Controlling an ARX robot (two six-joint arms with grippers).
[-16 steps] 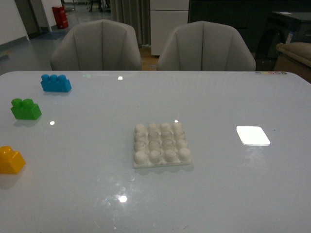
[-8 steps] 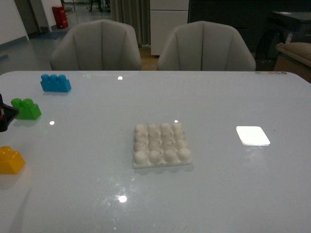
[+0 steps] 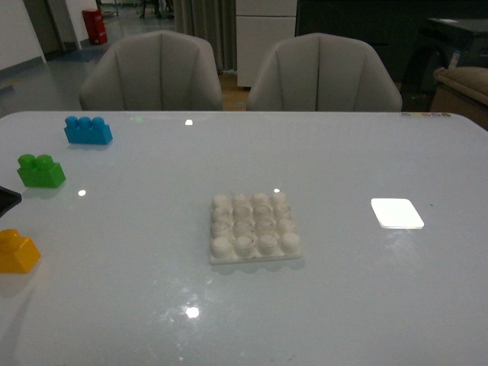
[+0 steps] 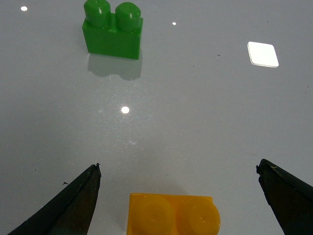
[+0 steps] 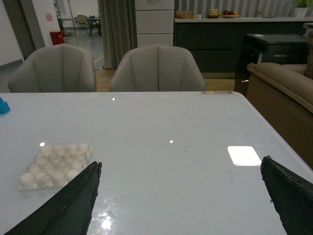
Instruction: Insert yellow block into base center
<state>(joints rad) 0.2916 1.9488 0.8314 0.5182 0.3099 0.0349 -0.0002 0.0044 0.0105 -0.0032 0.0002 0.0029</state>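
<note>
The yellow block (image 3: 17, 252) lies on the white table at the far left edge of the front view. In the left wrist view it (image 4: 172, 215) sits between my open left fingers, with the left gripper (image 4: 178, 169) above it and not touching. Only a dark tip of that gripper (image 3: 6, 200) shows in the front view. The white studded base (image 3: 253, 227) sits at the table's middle, and also shows in the right wrist view (image 5: 55, 166). My right gripper (image 5: 181, 169) is open and empty, above bare table, apart from the base.
A green two-stud brick (image 3: 41, 171) and a blue three-stud brick (image 3: 88, 130) lie beyond the yellow block. The green brick (image 4: 113, 30) also shows in the left wrist view. A glowing white rectangle (image 3: 396, 213) lies right of the base. Two grey chairs (image 3: 151, 72) stand behind the table.
The left gripper's dark tip came into view at the left edge half a second ago, then dropped lower, toward the yellow block. The bricks and base have not moved.
</note>
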